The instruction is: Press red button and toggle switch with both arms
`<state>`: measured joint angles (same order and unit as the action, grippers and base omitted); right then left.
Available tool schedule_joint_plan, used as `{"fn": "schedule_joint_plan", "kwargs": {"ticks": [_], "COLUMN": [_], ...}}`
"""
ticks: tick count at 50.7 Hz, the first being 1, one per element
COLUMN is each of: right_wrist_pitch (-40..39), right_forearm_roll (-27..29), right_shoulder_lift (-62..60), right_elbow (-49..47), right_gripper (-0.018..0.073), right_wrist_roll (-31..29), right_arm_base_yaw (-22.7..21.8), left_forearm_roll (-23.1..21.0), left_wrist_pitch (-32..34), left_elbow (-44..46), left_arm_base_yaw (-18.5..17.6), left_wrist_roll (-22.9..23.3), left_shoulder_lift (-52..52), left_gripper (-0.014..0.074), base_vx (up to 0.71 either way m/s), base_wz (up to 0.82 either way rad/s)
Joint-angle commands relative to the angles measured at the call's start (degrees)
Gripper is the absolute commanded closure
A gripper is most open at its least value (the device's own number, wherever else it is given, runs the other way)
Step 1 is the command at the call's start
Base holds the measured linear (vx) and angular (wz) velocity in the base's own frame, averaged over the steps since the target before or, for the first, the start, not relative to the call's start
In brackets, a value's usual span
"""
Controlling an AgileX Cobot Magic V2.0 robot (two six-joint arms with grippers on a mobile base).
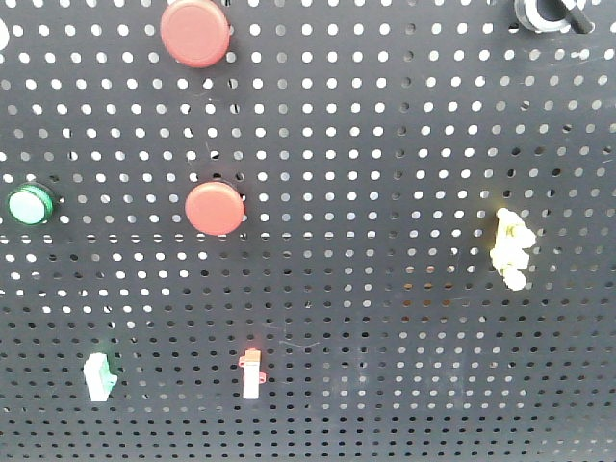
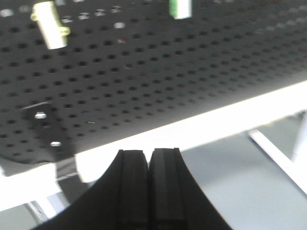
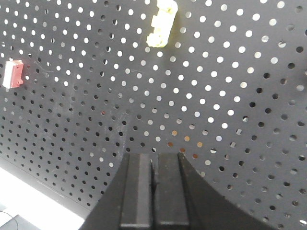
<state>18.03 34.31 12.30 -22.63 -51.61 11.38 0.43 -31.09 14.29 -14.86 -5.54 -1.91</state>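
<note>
Black pegboard (image 1: 385, 144) carries 2 red buttons (image 1: 214, 208), unlabeled; left tool (image 2: 149, 158) and right tool (image 3: 154, 165) pinched closed, empty.

bg: black pegboard (image 1: 385, 144) fills view, light thru holes | white frame edge (image 2: 201, 129) below | grey floor (image 2: 249, 187)

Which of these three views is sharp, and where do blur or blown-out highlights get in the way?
Front view: sharp; red buttons crisp, backlight glowing through the pegboard holes. Left wrist view: soft, the yellow part smeared, the white ledge blown out; left gripper shut. Right wrist view: mostly sharp; right gripper shut.
</note>
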Motion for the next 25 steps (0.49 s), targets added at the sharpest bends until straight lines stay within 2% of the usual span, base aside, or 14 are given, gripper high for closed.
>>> {"fn": "schedule_joint_plan", "kwargs": {"ticks": [1,9,16,19,25], "right_wrist_pitch": [-4.19,-4.04,-4.04,-4.04,-4.04], "right_forearm_roll": [0.29,0.28,0.28,0.28,0.34], "right_shoulder_lift": [0.79,0.64,0.64,0.64,0.63], "right_elbow": [-1.61,-1.61,-1.61,-1.61,-1.61], "right_gripper": [0.0562,0.0562,0.0562,0.0562,0.0562], "right_wrist_roll": [-0.05,-0.05,-0.05,-0.05,-0.05], "right_arm_base_yaw": [-0.22,-0.22,-0.22,-0.22,-0.22], "left_forearm_roll": [-1.30,-2.23,-2.10,-1.34,-1.58], "left_wrist_pitch": [10.07,20.72,32.87,30.53,30.25], "left_elbow": [-2.17,-10.80,-18.55,-17.80,-17.86], "left_arm_base_yaw": [2.86,7.47,7.98,7.98,7.93], "left_wrist_roll": [0.16,1.03,4.83,5.22,5.15], "left_shoulder_lift": [1.79,3.61,3.61,3.61,3.61], "left_gripper": [0.0595,0.0595,0.0595,0.0595,0.0595], "base_vx": [0.00,0.00,0.00,0.00,0.00], "base_wz": [0.00,0.00,0.00,0.00,0.00]}}
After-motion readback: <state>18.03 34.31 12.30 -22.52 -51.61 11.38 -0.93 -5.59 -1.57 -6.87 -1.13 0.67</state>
